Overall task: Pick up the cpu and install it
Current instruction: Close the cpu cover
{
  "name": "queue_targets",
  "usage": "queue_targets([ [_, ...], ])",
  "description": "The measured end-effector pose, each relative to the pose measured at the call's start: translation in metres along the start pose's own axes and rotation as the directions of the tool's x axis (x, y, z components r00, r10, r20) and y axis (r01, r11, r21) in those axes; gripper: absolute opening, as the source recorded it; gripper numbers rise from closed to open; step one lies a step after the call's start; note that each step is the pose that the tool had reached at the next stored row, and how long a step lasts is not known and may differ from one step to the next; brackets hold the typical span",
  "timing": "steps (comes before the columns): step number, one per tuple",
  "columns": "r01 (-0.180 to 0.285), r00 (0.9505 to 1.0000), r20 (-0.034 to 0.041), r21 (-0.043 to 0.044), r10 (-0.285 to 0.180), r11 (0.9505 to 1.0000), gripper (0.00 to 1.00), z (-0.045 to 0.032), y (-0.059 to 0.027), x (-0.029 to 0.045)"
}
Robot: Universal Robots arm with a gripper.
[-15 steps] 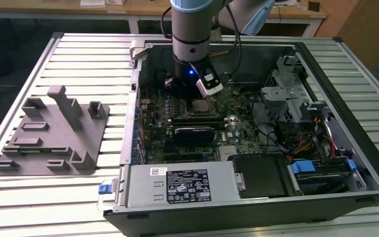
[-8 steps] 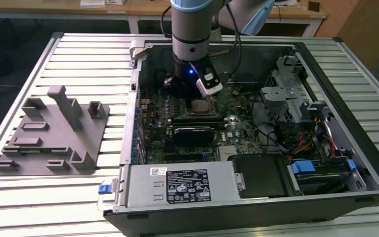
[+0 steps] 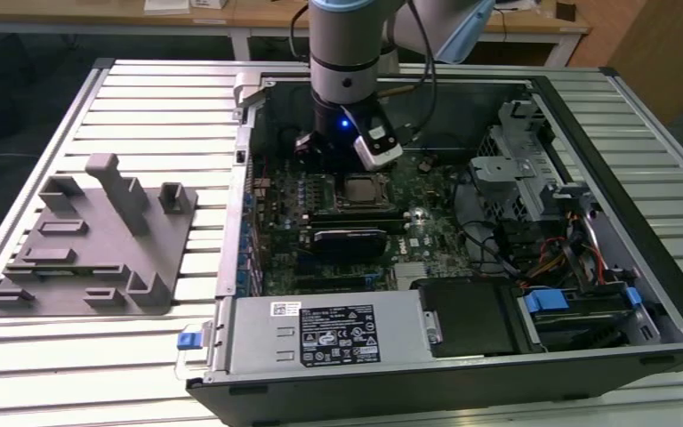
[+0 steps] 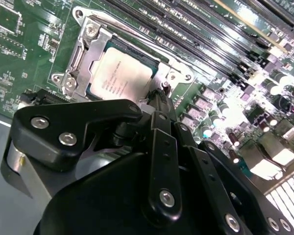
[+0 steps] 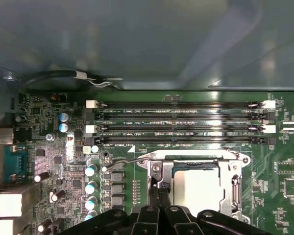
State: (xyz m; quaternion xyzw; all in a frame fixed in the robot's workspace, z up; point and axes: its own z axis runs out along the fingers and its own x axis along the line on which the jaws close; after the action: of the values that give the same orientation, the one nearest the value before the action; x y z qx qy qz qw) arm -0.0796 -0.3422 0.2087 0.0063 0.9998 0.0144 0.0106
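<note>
The cpu point(image 3: 362, 187) lies flat in the socket of the green motherboard point(image 3: 437, 231) inside the open computer case. Its silvery top plate point(image 4: 120, 78) sits within the metal socket frame point(image 4: 83, 54); the first wrist view also shows the cpu point(image 5: 198, 188). My gripper point(image 3: 337, 165) hangs just above the board at the socket's edge. In both wrist views its black fingers point(image 4: 159, 105) point(image 5: 159, 193) are pressed together with nothing between them, tips beside the cpu near the frame's screw and thin wire lever point(image 5: 122, 160).
A grey plastic fixture block point(image 3: 92, 236) stands on the slatted table at the exterior view's left. Memory slots point(image 5: 181, 122) run beside the socket, next to the case wall point(image 5: 137, 39). The power supply point(image 3: 324, 334) and drive cage point(image 3: 532, 178) fill the case's other sides.
</note>
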Motion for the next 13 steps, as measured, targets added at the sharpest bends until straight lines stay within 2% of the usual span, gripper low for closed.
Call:
queue_targets([
  [13,0.000,1.0000,0.0000,0.0000,0.000,1.0000,0.11,-0.0280,0.0008,-0.0006],
])
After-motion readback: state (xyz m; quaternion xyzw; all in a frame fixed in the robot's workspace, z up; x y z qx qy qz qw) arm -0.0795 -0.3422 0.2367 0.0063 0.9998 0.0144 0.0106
